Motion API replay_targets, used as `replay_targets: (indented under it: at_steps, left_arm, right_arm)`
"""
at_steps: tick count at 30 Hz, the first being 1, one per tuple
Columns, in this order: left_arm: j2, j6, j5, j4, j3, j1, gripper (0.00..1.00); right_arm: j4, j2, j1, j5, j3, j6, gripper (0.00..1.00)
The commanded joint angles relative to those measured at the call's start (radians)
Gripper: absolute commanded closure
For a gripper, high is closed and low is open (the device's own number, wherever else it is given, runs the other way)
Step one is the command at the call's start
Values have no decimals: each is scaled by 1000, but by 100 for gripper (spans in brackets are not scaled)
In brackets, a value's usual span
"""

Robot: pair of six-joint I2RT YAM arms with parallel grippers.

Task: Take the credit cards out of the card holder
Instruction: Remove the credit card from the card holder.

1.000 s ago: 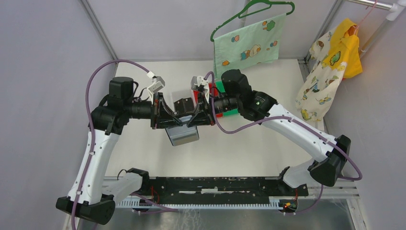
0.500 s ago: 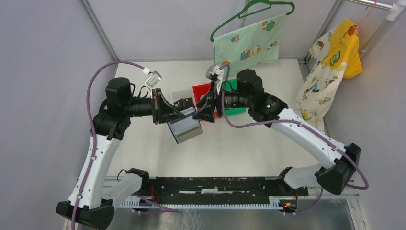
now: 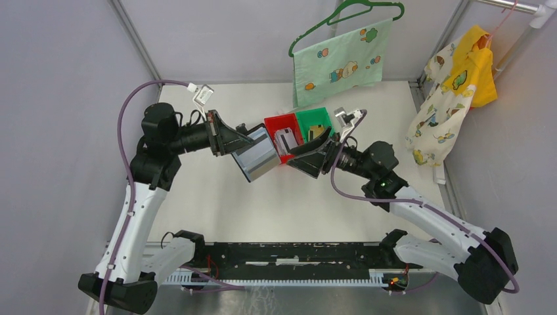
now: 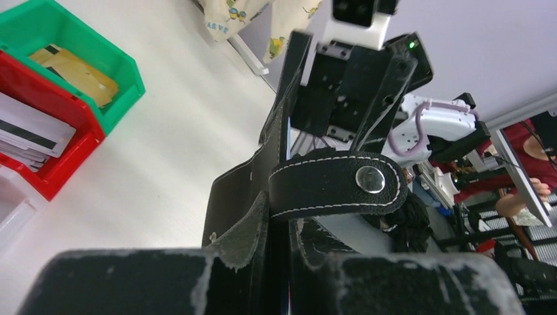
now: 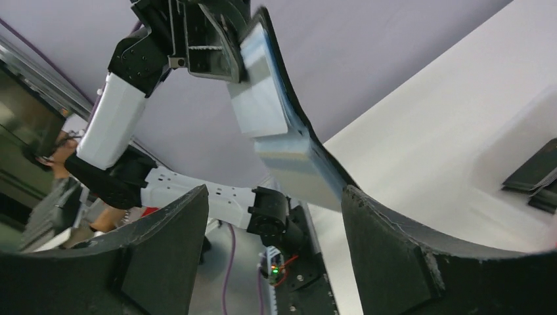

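- The card holder (image 3: 258, 156) hangs open with its grey-blue lining facing up, and I cannot tell whether any cards are still in its pockets.
- It lies partly under the left gripper's (image 3: 226, 139) fingertips, seen from above. The left wrist view shows that gripper clamped on the black leather, with the snap tab (image 4: 341, 184) sticking out.
- Whitish credit cards (image 3: 286, 139) lie in the red bin (image 3: 272, 123) and tan ones in the green bin (image 3: 309, 113), near the worktop's (image 3: 197, 197) far edge.
- A second ago both grippers met at the holder. Since then the right gripper (image 3: 309, 157) has let go, drawn back to the right and uncovered the bins.
- The right gripper's fingers now stand wide apart with nothing between them.
- The left arm reaches in from the left and holds the holder tilted in the air above the worktop's middle.
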Motion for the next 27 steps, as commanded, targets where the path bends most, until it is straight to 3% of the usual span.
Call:
replay_targets:
  at_steps: [1, 12, 27]
  left_arm:
    - [-1, -76, -66, 95, 9, 5, 98]
    - [29, -145, -63, 155, -3, 5, 98]
    - [14, -230, -40, 262, -36, 5, 98]
  right_arm:
    - [342, 46, 40, -5, -59, 221, 21]
    - [647, 218, 139, 85, -66, 391, 25]
    - [795, 363, 163, 158, -21, 448, 32]
